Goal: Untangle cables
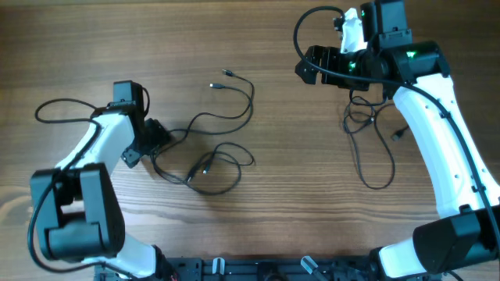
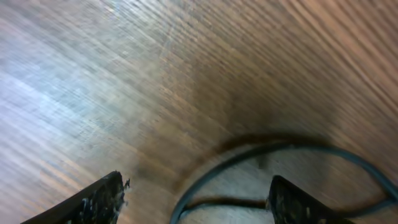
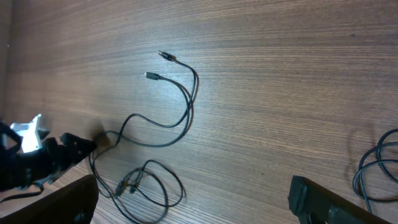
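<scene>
The cables lie flat on the wooden bench [image 1: 297, 195] in two separate groups. The larger group [image 1: 209, 162] sprawls across the middle-left. Two small plug ends [image 1: 226, 72] lie side by side at its far end. From them the thin dark cords curve down and left in a broad bend, then gather into overlapping loops nearer the front edge. The right wrist view shows this same group [image 3: 191, 102] from across the bench, with its two plugs at the top and the looped part at the lower left.

The second group [image 1: 351, 125] is a smaller knot of loops on the right. It lies partly under the white right arm, and one long strand trails toward the front edge. The two groups lie well apart, with bare wood between them.

The left hand [image 1: 152, 140] is down at the left end of the larger group. In its own camera its fingers [image 2: 93, 202] are spread, and a curved cord [image 2: 280, 147] lies on the wood between them, pinched by neither.

The right hand [image 1: 308, 66] is raised high above the bench, a little right of centre. Its fingers [image 3: 336, 205] are spread wide and hold nothing.
</scene>
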Controlling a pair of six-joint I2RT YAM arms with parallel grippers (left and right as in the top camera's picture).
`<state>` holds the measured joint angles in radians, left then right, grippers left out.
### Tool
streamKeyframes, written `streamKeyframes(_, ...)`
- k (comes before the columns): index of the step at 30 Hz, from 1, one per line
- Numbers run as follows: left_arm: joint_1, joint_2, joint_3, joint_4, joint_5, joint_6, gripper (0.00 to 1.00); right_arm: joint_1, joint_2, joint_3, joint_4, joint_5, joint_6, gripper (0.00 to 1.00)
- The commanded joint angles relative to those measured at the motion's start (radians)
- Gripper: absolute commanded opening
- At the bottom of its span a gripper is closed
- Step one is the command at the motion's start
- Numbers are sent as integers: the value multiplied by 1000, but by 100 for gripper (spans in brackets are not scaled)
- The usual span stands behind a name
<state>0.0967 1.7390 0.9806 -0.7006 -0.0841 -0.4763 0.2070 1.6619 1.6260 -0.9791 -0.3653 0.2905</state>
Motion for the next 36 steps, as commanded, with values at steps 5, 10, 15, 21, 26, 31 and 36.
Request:
streamKeyframes(5,2,44,-9,36,-18,2,64,2,5,2,3,7,5,99)
streamKeyframes(10,2,45,-11,36,-18,2,35,2,5,2,3,7,5,100)
streamKeyframes(15,2,45,-12,39,-17,1,4,2,5,2,3,7,5,100)
streamKeyframes(21,2,14,-10,35,26,2,4,2,5,2,3,7,5,100)
streamKeyframes(26,2,-98,56,-29,97,2,4,2,5,2,3,7,5,100)
streamKeyframes(31,2,-299,143,-83,311,2,4,2,5,2,3,7,5,100)
streamKeyframes(36,2,-480,147,-43,446,-2,4,2,5,2,3,7,5,100)
